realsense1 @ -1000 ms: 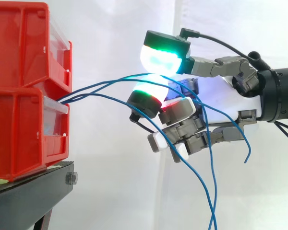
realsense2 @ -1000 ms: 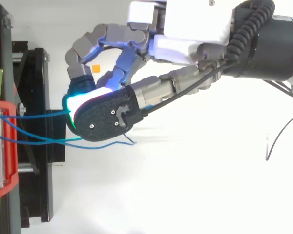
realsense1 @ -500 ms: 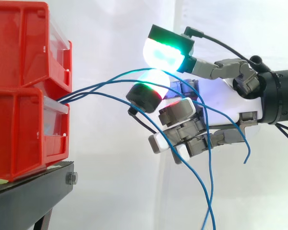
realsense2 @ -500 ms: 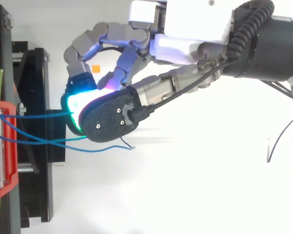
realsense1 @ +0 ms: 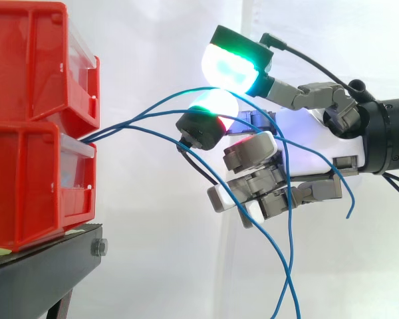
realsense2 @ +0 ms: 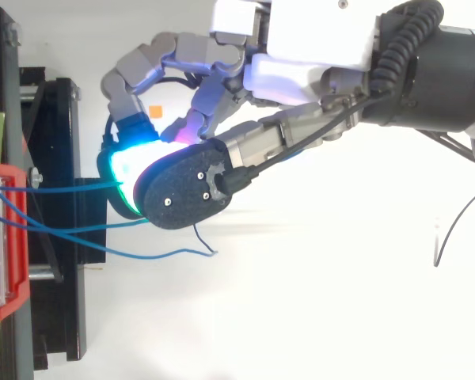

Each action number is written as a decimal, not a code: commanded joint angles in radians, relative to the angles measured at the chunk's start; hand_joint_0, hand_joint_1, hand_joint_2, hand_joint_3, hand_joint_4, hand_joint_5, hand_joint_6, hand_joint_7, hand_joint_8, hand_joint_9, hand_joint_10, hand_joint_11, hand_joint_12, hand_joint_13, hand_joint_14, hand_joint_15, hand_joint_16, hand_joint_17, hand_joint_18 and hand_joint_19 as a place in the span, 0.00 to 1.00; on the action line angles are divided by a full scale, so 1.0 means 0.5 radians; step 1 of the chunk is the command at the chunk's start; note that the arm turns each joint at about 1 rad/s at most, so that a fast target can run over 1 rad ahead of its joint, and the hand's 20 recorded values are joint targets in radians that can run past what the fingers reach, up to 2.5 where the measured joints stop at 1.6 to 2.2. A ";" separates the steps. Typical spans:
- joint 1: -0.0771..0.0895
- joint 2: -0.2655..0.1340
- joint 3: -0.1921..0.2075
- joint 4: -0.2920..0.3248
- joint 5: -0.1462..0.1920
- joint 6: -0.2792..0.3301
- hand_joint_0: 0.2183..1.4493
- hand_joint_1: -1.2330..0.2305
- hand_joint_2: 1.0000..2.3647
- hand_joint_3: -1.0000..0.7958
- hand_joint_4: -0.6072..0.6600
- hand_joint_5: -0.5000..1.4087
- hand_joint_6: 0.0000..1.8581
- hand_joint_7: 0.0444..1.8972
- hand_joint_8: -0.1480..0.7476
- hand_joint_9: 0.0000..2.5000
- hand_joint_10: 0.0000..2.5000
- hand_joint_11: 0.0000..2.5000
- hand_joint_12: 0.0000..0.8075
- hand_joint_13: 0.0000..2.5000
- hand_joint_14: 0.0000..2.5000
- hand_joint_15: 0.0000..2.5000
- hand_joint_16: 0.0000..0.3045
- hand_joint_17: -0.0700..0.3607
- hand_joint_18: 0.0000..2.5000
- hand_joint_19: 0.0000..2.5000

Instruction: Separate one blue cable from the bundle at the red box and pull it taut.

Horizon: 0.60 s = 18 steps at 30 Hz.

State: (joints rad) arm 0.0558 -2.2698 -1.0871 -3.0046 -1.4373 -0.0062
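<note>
Where the blue cables leave the front of the red bins [realsense1: 33, 179], stacked on the black stand [realsense1: 46, 266] near its edge facing the arm, the robot hand [realsense1: 316, 136] reaches in level from the right. Its thumb lies on top, its green-glowing pad [realsense1: 231, 66] above a finger pad [realsense1: 201, 127] rimmed in red. One blue cable [realsense1: 153, 105] arcs up from the bins and is pinched between these two pads, bowed rather than straight. The remaining fingers curl inward below the palm. Other cables [realsense2: 154, 256] sag lower from the same bin front, one trailing down under the curled fingers.
</note>
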 commanded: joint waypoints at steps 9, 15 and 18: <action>-0.004 -0.001 -0.013 -0.022 0.015 0.114 0.46 0.25 0.00 0.32 0.09 0.18 0.49 0.83 0.37 0.53 0.01 0.52 0.42 0.37 0.01 0.32 0.15 0.40 0.30 0.32; -0.004 0.002 -0.078 -0.001 0.009 0.117 0.47 0.24 0.01 0.37 0.09 0.18 0.49 0.85 0.37 0.53 0.01 0.52 0.42 0.37 0.01 0.33 0.14 0.39 0.30 0.33; 0.002 -0.001 -0.118 0.045 0.012 0.129 0.47 0.24 0.01 0.38 0.10 0.18 0.49 0.85 0.37 0.53 0.01 0.52 0.42 0.37 0.01 0.33 0.14 0.39 0.30 0.34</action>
State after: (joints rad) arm 0.0549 -2.2698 -1.1245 -3.0020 -1.4321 0.0530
